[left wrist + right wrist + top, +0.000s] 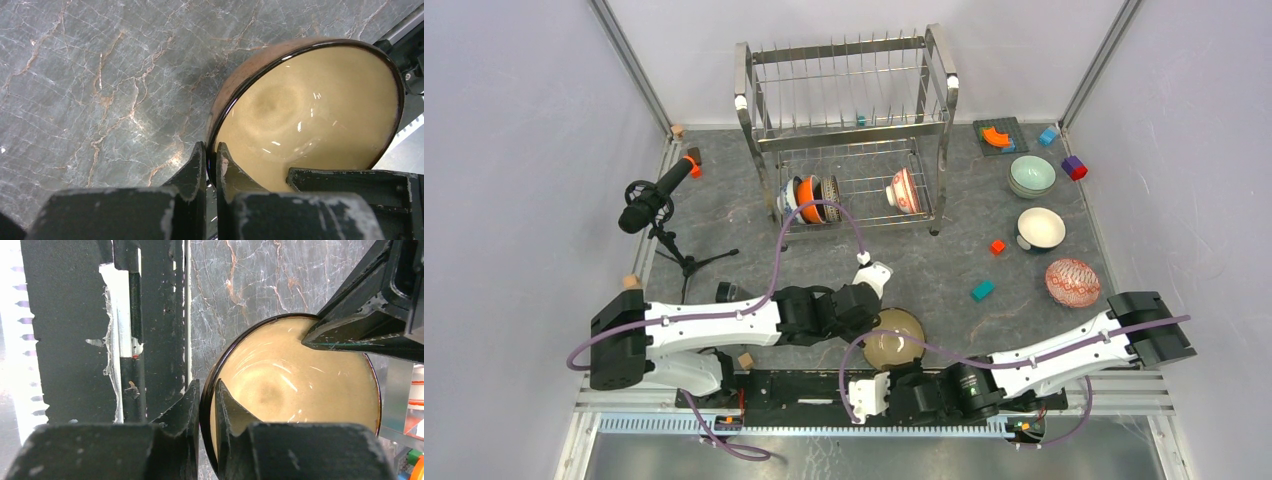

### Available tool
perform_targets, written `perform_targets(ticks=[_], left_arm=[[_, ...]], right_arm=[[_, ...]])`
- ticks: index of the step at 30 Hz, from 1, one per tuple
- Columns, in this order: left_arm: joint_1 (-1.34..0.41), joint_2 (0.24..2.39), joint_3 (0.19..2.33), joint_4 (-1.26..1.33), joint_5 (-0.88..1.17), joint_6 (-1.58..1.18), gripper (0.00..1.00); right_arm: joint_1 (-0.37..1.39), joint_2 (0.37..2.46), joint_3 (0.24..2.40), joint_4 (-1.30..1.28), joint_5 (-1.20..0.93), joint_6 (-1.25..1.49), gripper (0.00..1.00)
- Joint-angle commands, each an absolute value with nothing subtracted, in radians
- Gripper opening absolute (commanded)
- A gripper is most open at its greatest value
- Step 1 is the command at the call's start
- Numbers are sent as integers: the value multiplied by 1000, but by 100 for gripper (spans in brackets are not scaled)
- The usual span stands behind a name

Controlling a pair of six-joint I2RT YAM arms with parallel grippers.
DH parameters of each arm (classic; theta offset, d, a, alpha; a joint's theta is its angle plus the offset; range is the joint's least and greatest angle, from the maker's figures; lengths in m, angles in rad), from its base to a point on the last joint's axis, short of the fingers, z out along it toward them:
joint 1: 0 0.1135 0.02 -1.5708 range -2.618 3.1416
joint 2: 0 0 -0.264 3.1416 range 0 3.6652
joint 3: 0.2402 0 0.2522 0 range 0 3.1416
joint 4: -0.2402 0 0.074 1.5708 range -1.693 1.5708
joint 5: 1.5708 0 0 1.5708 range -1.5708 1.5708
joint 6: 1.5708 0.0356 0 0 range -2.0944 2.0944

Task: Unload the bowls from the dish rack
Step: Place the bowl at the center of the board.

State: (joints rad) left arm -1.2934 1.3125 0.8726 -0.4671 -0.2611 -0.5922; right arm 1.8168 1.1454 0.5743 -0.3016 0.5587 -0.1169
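I am gripping the brown bowl [894, 338] from two sides.
The rack [854, 135] is standing at the far side of the table [724, 200], other bowls [809, 200] leaning in its lower tier; the brown bowl is being held by the near edge between my arms, my left gripper [211, 155] and right gripper [207, 392] each pinching its rim.

The right gripper [206, 390] pinches the brown bowl [295, 390] by its rim, one finger inside and one outside. Ahead and to the left, the left gripper [312, 335] meets the rim over the stone table [260, 280].
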Motion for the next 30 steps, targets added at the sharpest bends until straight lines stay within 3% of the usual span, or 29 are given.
perform_targets(ticks=[1,4,9,17,18,20,24,30], left_arm=[[-1305,1273,839,-456,-262,-581,2],[-1305,1257,821,-452,-289,-612,2],[-1305,1226,797,-452,-334,-648,2],[-1303,1135,746,-461,-460,-724,2],[-1303,1122,737,-462,-481,-733,2],[-1303,1095,720,-464,-519,-754,2],[-1300,1049,700,-476,-579,-827,2],[-1301,1022,713,-498,-658,-989,2]], right_arm=[[1827,1125,628,-222,608,-133,21],[1827,1127,624,-219,611,-118,38],[1827,1111,632,-217,610,-87,56],[1826,1069,810,-311,601,28,73],[1826,1067,828,-319,627,51,89],[1827,1065,868,-334,727,113,97],[1737,1054,936,-402,932,306,98],[1343,920,802,-286,671,494,98]])
